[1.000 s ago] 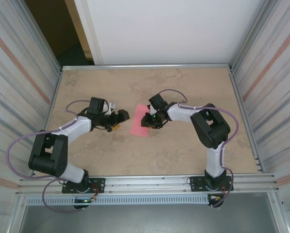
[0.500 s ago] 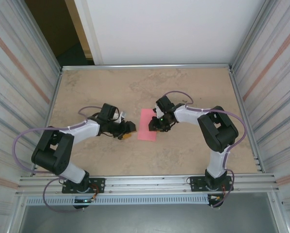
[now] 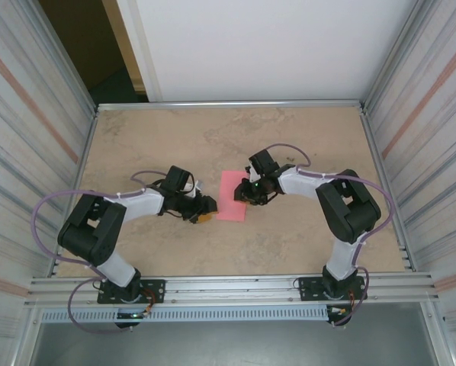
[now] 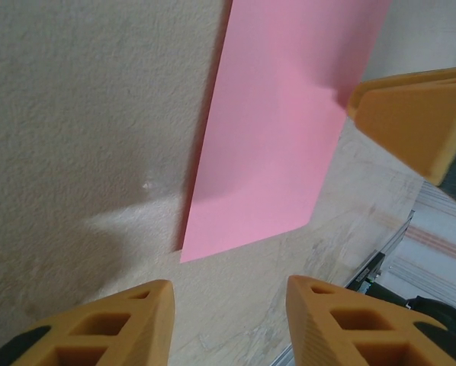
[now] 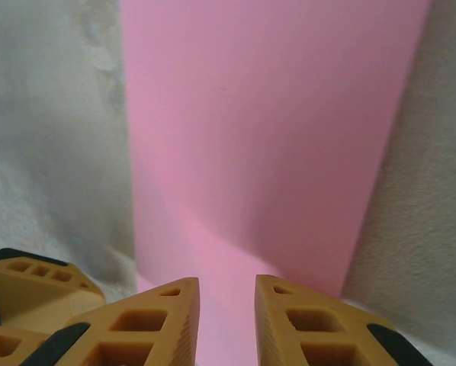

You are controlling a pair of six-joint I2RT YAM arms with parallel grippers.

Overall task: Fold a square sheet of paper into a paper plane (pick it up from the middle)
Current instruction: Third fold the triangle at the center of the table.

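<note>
The right end effector (image 5: 226, 284), narrowly parted, seems to pin the paper (image 5: 274, 137) steady. The left end effector (image 4: 228, 282) sits half-open beside its corner.

The left arm is reaching inward from its base with the elbow folded low. The left gripper (image 3: 203, 210) is pointing rightward, its jaws standing clearly apart. The right arm is bending leftward. The right gripper (image 3: 248, 197) is facing the left one, near it but not touching, its fingers (image 5: 167, 320) showing a narrow gap.
</note>
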